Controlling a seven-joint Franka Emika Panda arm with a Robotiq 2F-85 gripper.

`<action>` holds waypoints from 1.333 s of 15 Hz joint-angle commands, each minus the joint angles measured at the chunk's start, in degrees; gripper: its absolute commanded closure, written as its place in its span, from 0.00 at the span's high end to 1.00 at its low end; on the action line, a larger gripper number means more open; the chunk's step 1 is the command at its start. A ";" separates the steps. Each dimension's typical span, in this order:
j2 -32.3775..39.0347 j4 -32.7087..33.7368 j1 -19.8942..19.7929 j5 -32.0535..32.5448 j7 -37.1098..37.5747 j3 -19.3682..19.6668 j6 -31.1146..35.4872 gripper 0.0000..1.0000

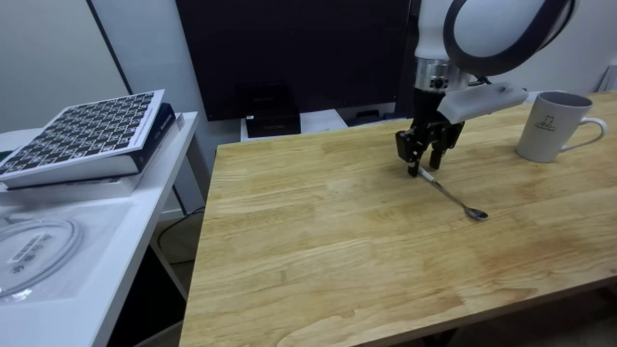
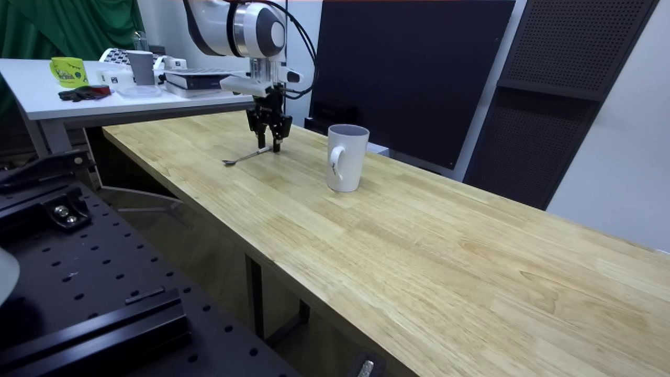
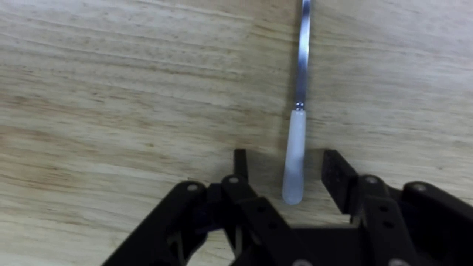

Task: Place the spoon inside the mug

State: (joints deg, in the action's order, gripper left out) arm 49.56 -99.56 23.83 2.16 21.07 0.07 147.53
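The spoon (image 1: pixel 476 214) lies flat on the wooden table in both exterior views (image 2: pixel 229 163). It has a silver bowl and stem and a white handle end. In the wrist view the white handle (image 3: pixel 295 147) lies between my two fingers, with a gap on each side; the bowl is out of that view. My gripper (image 1: pixel 424 166) is open and low over the table, its fingertips around the handle end (image 2: pixel 269 146) (image 3: pixel 282 162). The pale grey-white mug (image 1: pixel 549 130) stands upright apart from the gripper, also in an exterior view (image 2: pixel 352 157). Its inside bottom is hidden.
A white side table (image 1: pixel 159 193) holds books (image 1: pixel 96 140) and a bagged cable. A large dark screen (image 1: pixel 299 53) stands behind the wooden table (image 1: pixel 308 270). A black perforated base plate (image 2: pixel 131 251) lies along the table's side. A yellow-green cup (image 2: pixel 69 72) stands on the side table.
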 commanded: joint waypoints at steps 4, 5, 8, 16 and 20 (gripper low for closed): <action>-0.23 1.17 1.24 0.26 4.43 2.06 -2.00 0.05; -0.40 1.08 1.26 0.32 4.77 2.38 -2.29 0.01; -1.67 0.92 0.28 -0.05 4.99 2.83 -4.78 0.04; -10.92 3.48 1.38 6.93 6.98 7.62 -15.86 0.04; -16.38 4.76 3.87 20.43 12.62 11.56 -19.07 0.04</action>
State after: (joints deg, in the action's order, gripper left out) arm 36.73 -95.26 25.35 14.32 28.16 8.77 131.35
